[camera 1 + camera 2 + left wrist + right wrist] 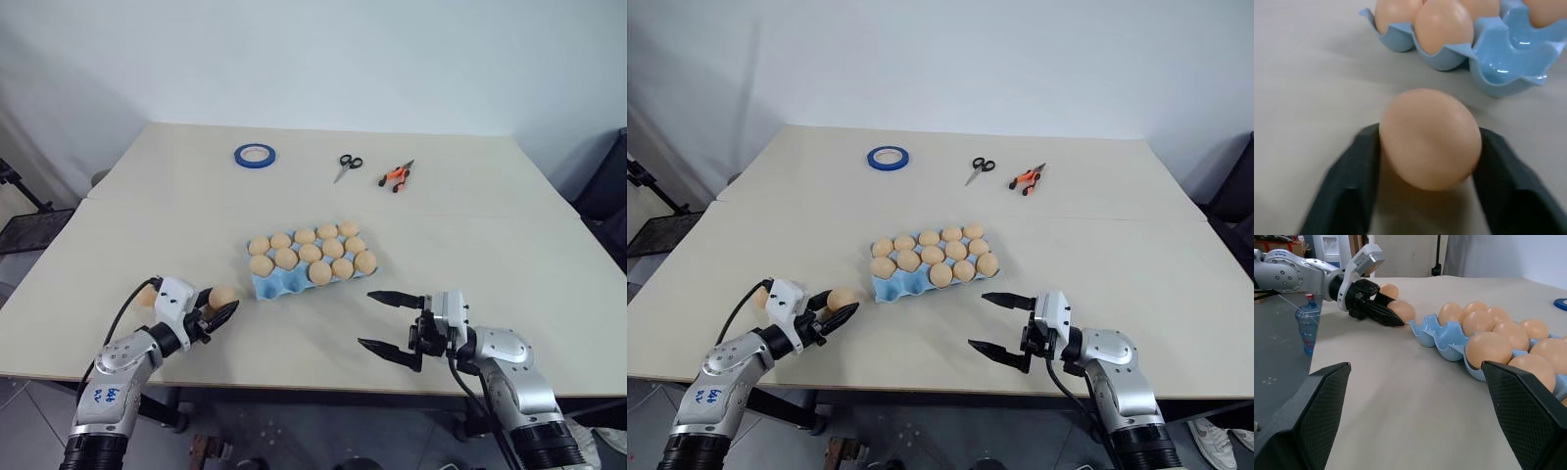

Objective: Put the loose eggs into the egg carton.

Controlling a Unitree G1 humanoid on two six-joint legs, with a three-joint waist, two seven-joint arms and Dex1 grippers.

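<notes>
Thirteen eggs (pixel 310 253) seated in egg carton (pixel 276 286), light blue moulded tray, lidless, mid-table; near row of cups still bare at its left end. All eggs alike: pale tan-orange, matte, approx one cup each. One loose egg (pixel 222 296) clamped between black fingers of left gripper (pixel 223 311), just off carton's near-left corner, low over table (pixel 509 255). Second loose egg (pixel 146 295) on table behind left wrist, partly hidden. Right gripper (pixel 382 319) spread wide, nothing in it, hovering near front edge, right of carton. Far side: blue tape ring (pixel 255 155), scissors (pixel 348 165), orange-handled pliers (pixel 397 176), well apart from carton. Blue handwritten marks on left forearm (pixel 98 396), not legible. No brand or label readable on carton or eggs
</notes>
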